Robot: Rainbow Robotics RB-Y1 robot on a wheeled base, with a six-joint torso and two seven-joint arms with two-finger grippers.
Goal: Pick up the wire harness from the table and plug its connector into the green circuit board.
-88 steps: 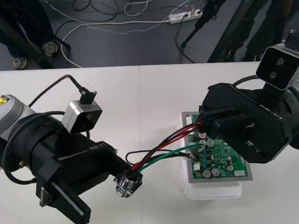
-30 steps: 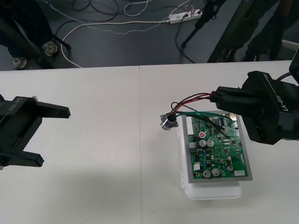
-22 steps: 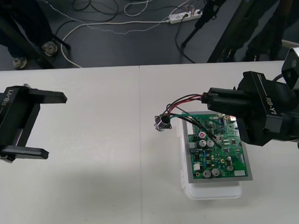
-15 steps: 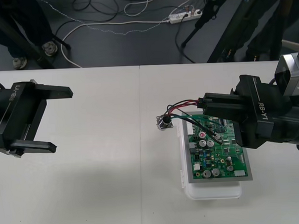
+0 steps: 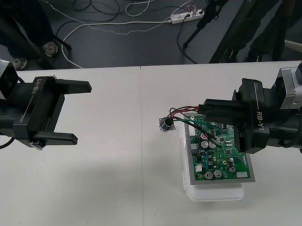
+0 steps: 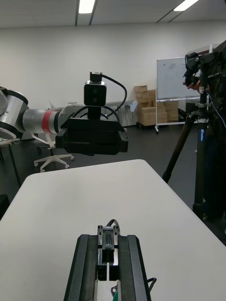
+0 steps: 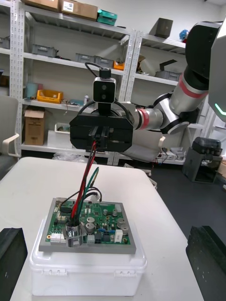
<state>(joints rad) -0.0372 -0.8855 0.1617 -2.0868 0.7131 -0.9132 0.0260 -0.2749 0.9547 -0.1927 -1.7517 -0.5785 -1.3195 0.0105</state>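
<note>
- The wire harness (image 5: 183,111) is pinched by its wires in my right hand (image 5: 205,108), above the far left corner of the green circuit board (image 5: 220,160)
- Red, black and green wires droop to the round metal socket (image 5: 166,124), just beside the board's left edge
- My left hand (image 5: 81,113) gapes wide over the bench (image 5: 119,184); it has come nearer the middle than half a second ago; the harness has hardly shifted

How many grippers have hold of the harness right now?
1. The right gripper is shut on the harness wires above the green circuit board's far end; the left gripper stands open, apart, over the table's left side.
</note>
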